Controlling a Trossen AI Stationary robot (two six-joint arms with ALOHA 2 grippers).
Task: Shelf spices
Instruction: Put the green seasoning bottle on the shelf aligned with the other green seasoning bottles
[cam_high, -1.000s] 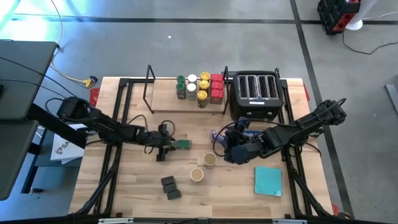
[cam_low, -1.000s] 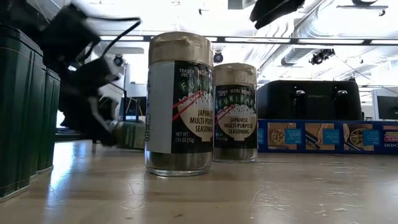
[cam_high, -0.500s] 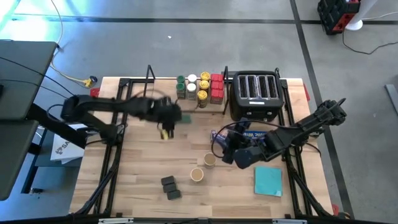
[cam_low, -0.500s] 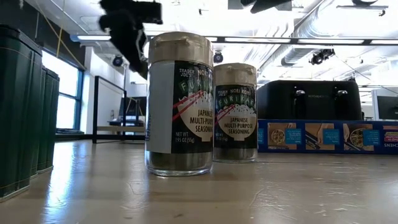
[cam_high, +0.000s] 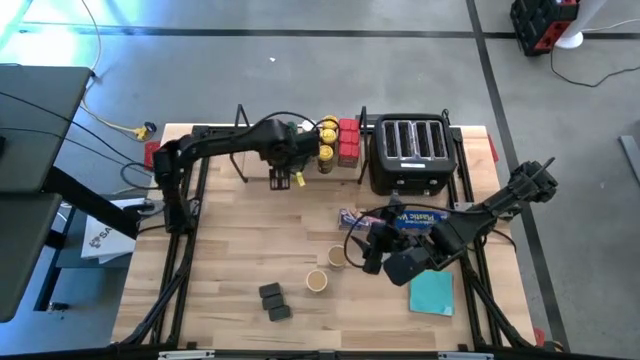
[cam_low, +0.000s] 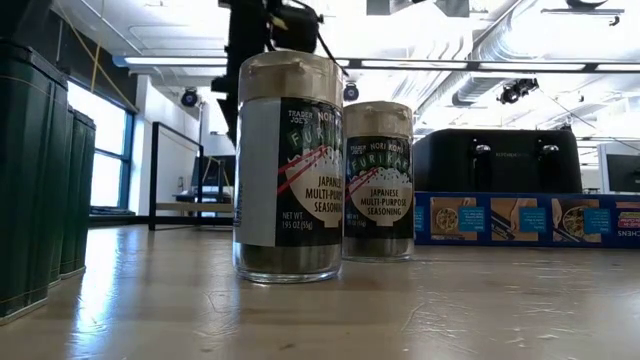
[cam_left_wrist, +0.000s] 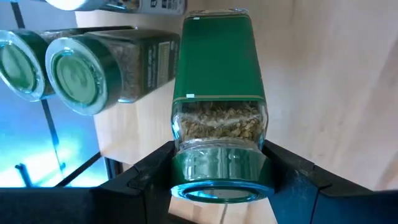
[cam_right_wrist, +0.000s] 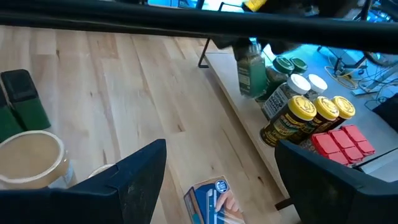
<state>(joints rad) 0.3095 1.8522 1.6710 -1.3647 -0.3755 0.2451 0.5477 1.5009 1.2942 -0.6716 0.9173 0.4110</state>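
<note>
Overhead, left to right. The left arm reaches from the left edge toward the upper middle of the frame, over the shelf (cam_high: 255, 158). The left gripper (cam_high: 284, 165) hangs at the shelf's front edge, clamped on a green-lidded jar (cam_left_wrist: 219, 118); the wrist camera shows both fingers (cam_left_wrist: 292, 174) pressed against the jar's glass near the lid, with the green label pointing away. Two more green-lidded jars (cam_left_wrist: 93, 68) lie just beside it in that view, on the pale board.

Right of the gripper on the shelf: yellow-lidded jars (cam_high: 327, 150), then red tins (cam_high: 348, 142). The black toaster (cam_high: 409, 153) is just right of the shelf.

Lower centre of the table: three dark grey blocks (cam_high: 273, 301) near the bottom edge, and two tan-lidded jars (cam_high: 326, 269) upright, near each other. In the table-level view these two jars (cam_low: 288, 165) fill the middle of the frame.

The right gripper (cam_high: 372, 250) sits right of centre, just beside the tan-lidded jars, jaws spread wide with nothing between them. The blue box (cam_high: 400, 217) lies just above it and the teal pad (cam_high: 431, 291) is at the lower right.
</note>
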